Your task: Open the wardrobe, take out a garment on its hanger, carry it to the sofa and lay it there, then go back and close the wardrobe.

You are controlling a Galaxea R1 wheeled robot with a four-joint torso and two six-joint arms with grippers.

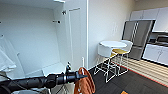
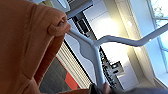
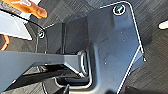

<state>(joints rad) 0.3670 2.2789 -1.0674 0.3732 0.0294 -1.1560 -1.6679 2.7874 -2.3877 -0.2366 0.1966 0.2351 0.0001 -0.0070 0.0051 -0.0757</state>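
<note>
One left gripper (image 1: 82, 75) clenching hanger (image 2: 100, 42), garment (image 1: 85, 83) hanging, wardrobe (image 1: 37, 35) open.

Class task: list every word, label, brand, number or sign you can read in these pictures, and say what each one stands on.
None can be read.
Orange top: white marks show on a piece of it in the right wrist view, too blurred to read.
Fridge, cupboards, wardrobe: no writing seen.
</note>
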